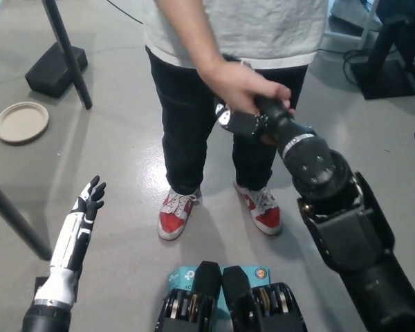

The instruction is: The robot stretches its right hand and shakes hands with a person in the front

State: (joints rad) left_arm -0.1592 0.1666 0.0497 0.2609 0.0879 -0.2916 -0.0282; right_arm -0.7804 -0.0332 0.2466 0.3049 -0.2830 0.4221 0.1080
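Note:
A person in a grey shirt, black trousers and red-and-white shoes stands right in front of me. The person's hand (238, 83) is wrapped over my black right hand (241, 122), and the two are clasped at about the height of the person's thighs. Most of my right hand is hidden under that grip. My black right arm (318, 180) reaches up from the bottom right. My white left hand (88, 200) rests low at the lower left, open, fingers straight, holding nothing.
A round beige plate (21, 122) lies on the grey floor at the left. A black stand leg with its base block (55, 66) rises at the upper left. A dark slanted bar (14, 214) crosses the left edge. Dark furniture (394, 48) stands at the upper right.

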